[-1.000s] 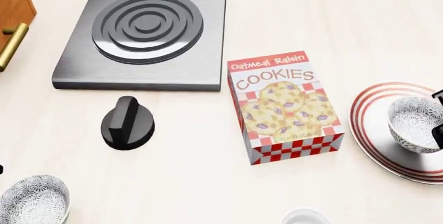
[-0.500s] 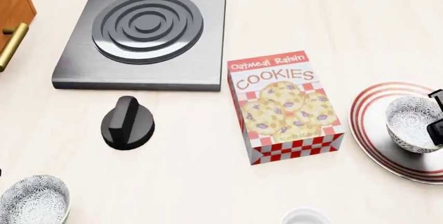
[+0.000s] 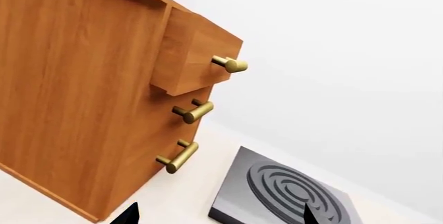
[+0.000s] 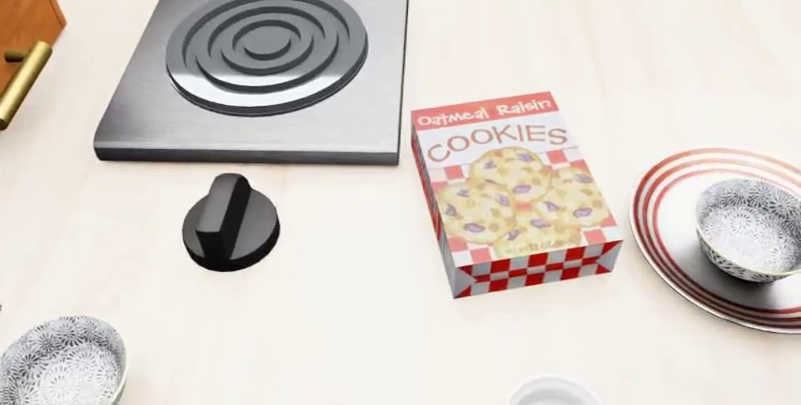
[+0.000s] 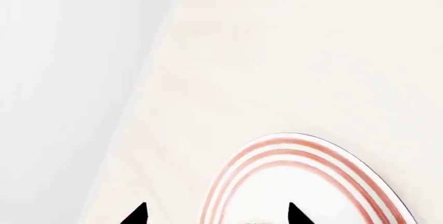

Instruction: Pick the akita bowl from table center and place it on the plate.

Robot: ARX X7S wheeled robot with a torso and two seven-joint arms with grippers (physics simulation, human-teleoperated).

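We find the akita bowl (image 4: 751,228) at the right edge of the head frame, upright, sitting on the plate (image 4: 667,236) whose red rings show to its left and below it. No pincer touches it, and neither arm appears in the head view.

The right pincer (image 5: 215,214) shows only as two dark tips at the bottom edge of the right wrist frame, set well apart, so we read it as open and empty. The plate's (image 5: 277,154) far rim runs between and beyond those tips, so the plate and bowl lie just under and ahead of this pincer. The right arm is plainly the nearer one.

The left pincer (image 3: 218,214) likewise shows two separated tips, open, holding nothing, facing the wooden drawer cabinet (image 3: 90,89) and the grey hotplate (image 3: 291,195) at the far left of the bench.

The bowl being round, no grasp axis matters. A second speckled bowl (image 4: 60,363) sits at lower left of the head frame, well apart from the cookie box (image 4: 513,194).

Our judgement: placement looks complete; what remains is for the right arm to clear away without clipping the rim.
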